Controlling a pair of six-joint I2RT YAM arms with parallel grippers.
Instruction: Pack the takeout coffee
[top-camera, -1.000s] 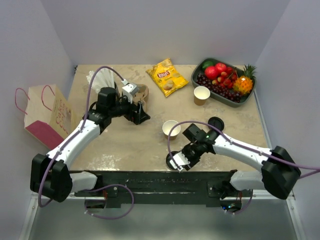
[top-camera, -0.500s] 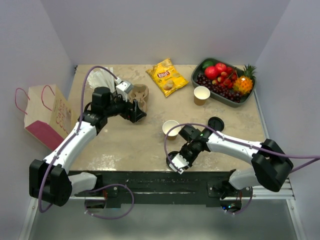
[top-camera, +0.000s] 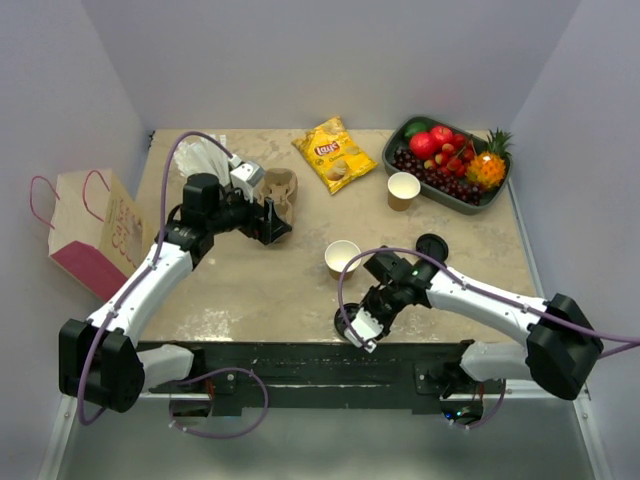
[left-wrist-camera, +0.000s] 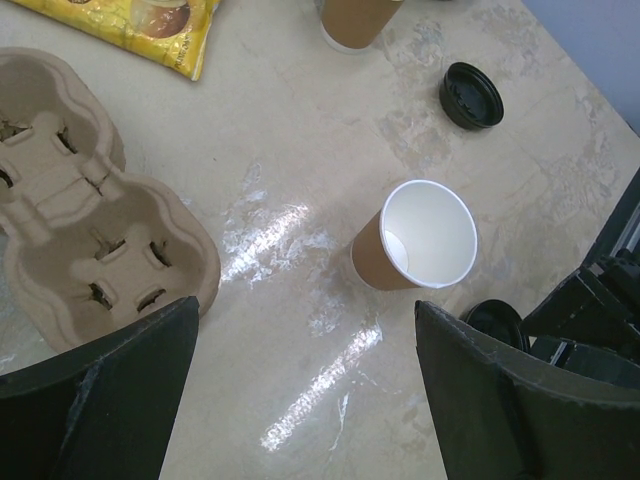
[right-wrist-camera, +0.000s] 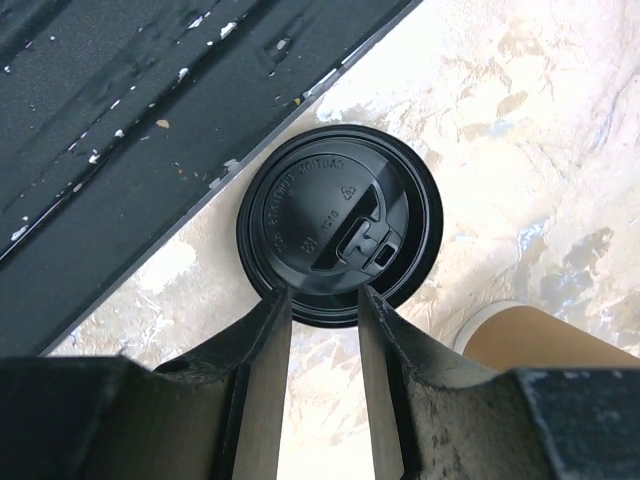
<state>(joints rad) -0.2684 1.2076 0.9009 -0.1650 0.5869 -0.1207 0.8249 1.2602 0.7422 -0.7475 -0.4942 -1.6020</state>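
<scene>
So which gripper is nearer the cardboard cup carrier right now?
Left. The left gripper sits open at the near side of the cardboard cup carrier. The right gripper is well away at the front edge of the table, above a black lid.

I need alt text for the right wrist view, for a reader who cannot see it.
A round black lid is seen from above, beside the dark rail at the edge of the table. The right gripper points at its rim, jaws slightly apart. Part of a tan cup shows at lower right.
</scene>
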